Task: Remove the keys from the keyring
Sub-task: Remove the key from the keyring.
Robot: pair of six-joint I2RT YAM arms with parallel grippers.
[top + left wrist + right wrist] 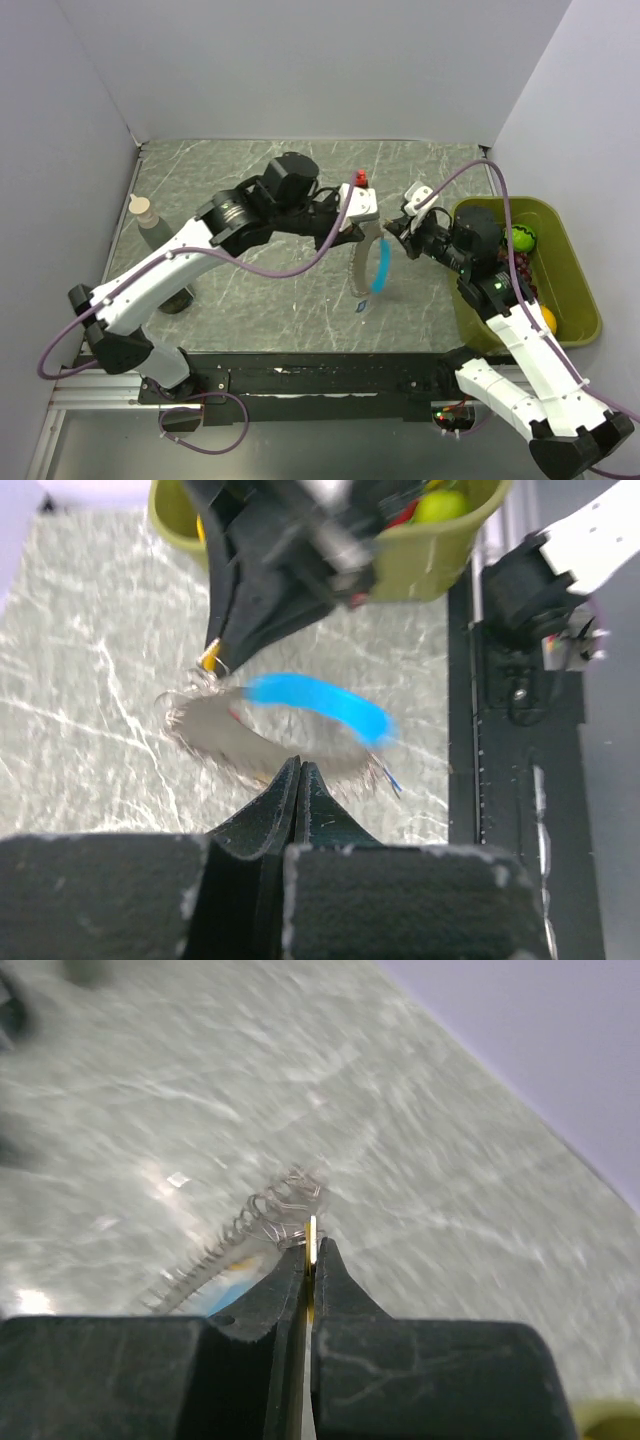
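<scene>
The keyring (pixel 205 732), a silvery-grey link loop, hangs in the air between my two grippers, blurred; it also shows in the top view (pixel 360 272) and the right wrist view (pixel 283 1200). The curved light-blue strip (pixel 320 700) runs along the loop and shows in the top view too (pixel 380 265). My left gripper (pixel 298 767) is shut on nothing, close to the loop. My right gripper (pixel 311 1245) is shut on a thin orange-yellow key (pixel 312 1230) that sits on the ring, and it also shows in the left wrist view (pixel 209 658). A small red piece (pixel 361 178) shows behind the left gripper (pixel 368 228). The blue key shows just below the loop in the top view.
An olive-green bin (pixel 580 290) with balls and other items stands at the right, just behind the right arm. A bottle with a tan cap (pixel 147 213) and a dark cylinder (pixel 176 297) stand at the left. Walls close in the marbled tabletop (pixel 260 300).
</scene>
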